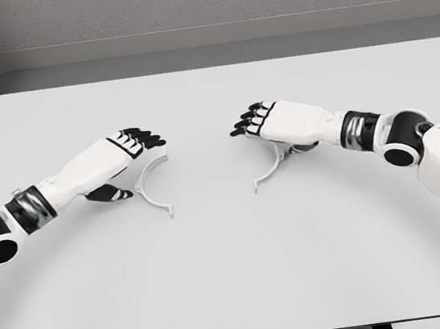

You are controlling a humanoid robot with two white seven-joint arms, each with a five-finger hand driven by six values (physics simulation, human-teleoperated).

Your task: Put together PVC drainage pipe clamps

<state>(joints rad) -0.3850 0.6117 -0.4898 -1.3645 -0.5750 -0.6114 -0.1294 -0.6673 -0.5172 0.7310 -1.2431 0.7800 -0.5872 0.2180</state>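
Your left hand [130,146] hovers with fingers loosely extended over the left clamp half [150,191], gripping nothing. Your right hand [267,121] is likewise relaxed above the right clamp half [270,166]. Both arcs lie flat on the bench [235,276], open sides facing each other, far ends hidden under the hands.

Both arms reach inward, palms down. The left hand [130,145] and right hand [267,119] seem relaxed, fingers loosely extended.
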